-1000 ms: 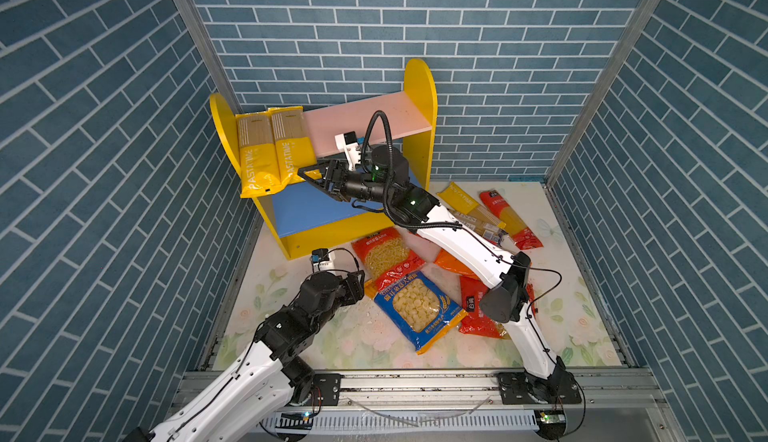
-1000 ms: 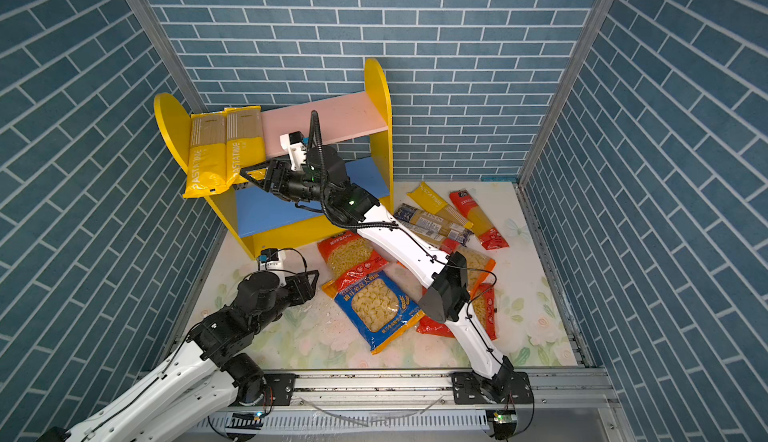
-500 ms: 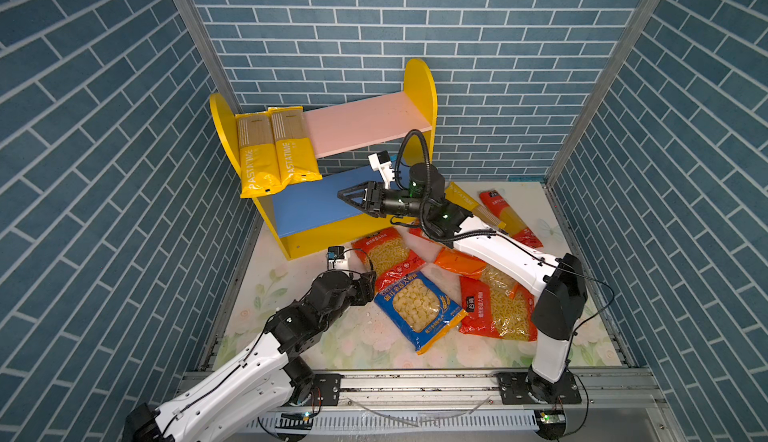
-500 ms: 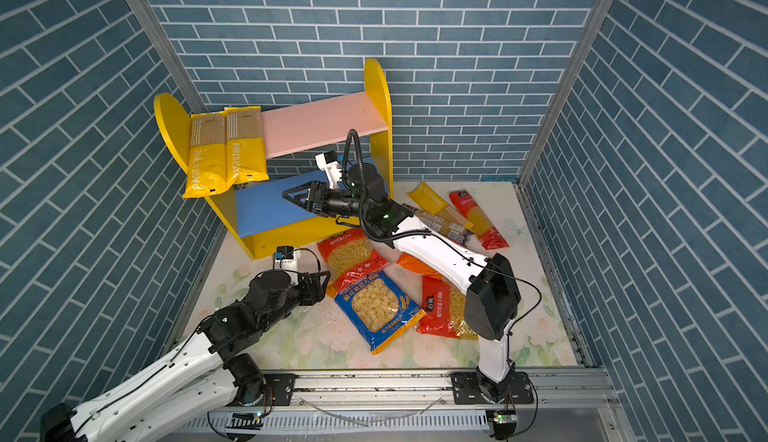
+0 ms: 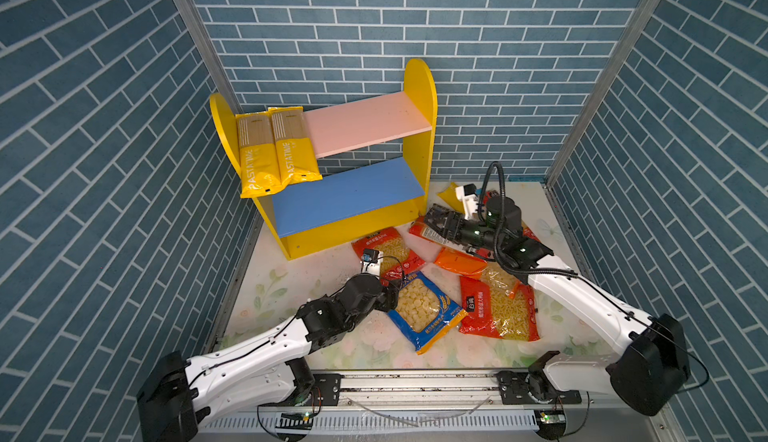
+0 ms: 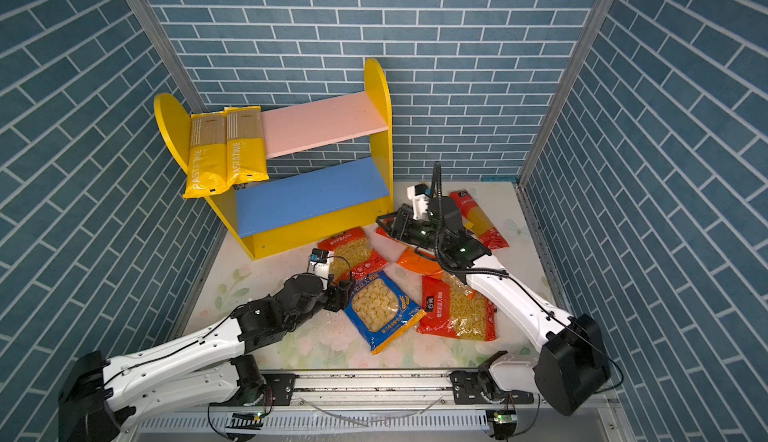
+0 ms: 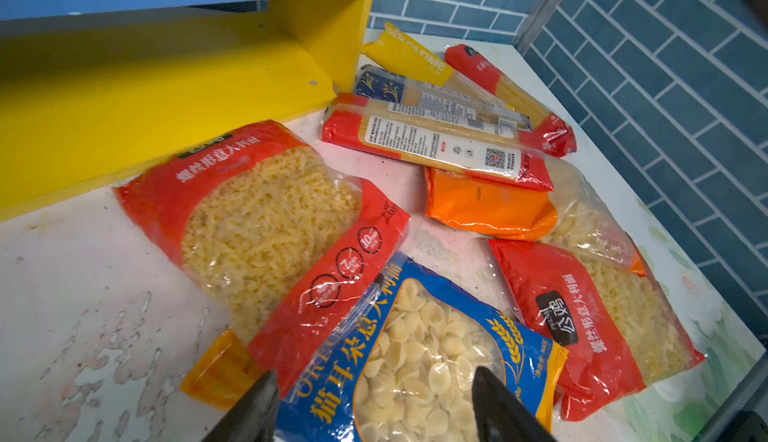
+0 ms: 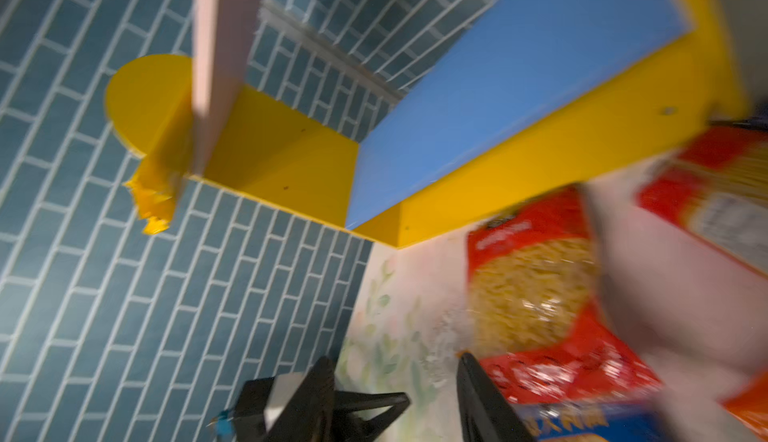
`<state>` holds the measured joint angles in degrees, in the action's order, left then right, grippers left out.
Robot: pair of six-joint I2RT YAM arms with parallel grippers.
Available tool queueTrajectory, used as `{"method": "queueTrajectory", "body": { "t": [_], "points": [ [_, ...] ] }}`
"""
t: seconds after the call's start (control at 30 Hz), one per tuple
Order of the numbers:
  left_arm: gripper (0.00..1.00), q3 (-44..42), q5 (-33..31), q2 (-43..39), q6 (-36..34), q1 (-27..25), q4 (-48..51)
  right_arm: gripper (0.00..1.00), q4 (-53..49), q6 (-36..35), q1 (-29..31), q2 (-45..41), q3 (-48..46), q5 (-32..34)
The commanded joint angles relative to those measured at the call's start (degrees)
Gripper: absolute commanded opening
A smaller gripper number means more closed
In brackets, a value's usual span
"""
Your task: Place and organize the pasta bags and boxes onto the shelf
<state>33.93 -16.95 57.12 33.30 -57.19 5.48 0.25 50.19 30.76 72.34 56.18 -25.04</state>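
Note:
The shelf (image 5: 419, 99) stands at the back left, with two yellow spaghetti packs (image 5: 274, 149) overhanging the left end of its pink board. More pasta bags lie on the floor. My left gripper (image 5: 390, 294) is open, its fingers either side of the near end of a blue shell-pasta bag (image 7: 419, 336). My right gripper (image 5: 436, 217) is open and empty, over a red spaghetti pack (image 7: 436, 141) by the shelf's right foot. In the blurred right wrist view floor and part of my left gripper show between the right gripper's fingertips (image 8: 395, 394).
A red fusilli bag (image 5: 386, 249) lies before the shelf. An orange bag (image 5: 459, 262) and another red fusilli bag (image 5: 498, 307) lie to the right. Dark-blue (image 7: 386, 85), yellow (image 7: 407, 56) and red (image 6: 478, 220) spaghetti packs sit at the back right. Brick walls enclose the floor.
My right arm has pulled back from the shelf's upper board, down and right to above the packs on the floor. My left arm has moved right to the blue bag.

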Motion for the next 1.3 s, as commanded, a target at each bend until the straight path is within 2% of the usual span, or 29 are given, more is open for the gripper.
{"method": "queueTrajectory", "body": {
  "t": [0.0, 0.2, 0.4, 0.83, 1.1, 1.27],
  "points": [
    [0.74, 3.06, -1.78, 3.93, -1.81, -2.9, -4.43, 0.54, -12.28, -7.74, -5.91, -3.51, -4.77, 5.91],
    [0.75, 4.66, -1.51, 9.88, -1.21, -4.84, -7.11, 0.62, -15.05, -10.82, -17.8, -2.32, -7.57, 6.39],
    [0.75, 3.6, -1.84, 10.67, 0.49, -4.94, -7.34, 0.66, -10.12, -9.78, -25.93, 3.99, -8.55, 5.14],
    [0.76, 2.57, -1.86, 11.49, 1.01, -4.92, -8.45, 0.67, -5.71, -8.8, -32.01, 20.05, 2.06, 7.53],
    [0.77, 1.14, -2.3, 11.19, 0.98, -4.78, -9.6, 0.64, -11.99, -11.72, -32.19, 33.87, 19.02, 10.38],
    [0.78, 0.27, -2.73, 10.89, 0.98, -4.82, -9.69, 0.59, -14.03, -11.94, -31.76, 40.83, 25.89, 10.27]
  ]
}}
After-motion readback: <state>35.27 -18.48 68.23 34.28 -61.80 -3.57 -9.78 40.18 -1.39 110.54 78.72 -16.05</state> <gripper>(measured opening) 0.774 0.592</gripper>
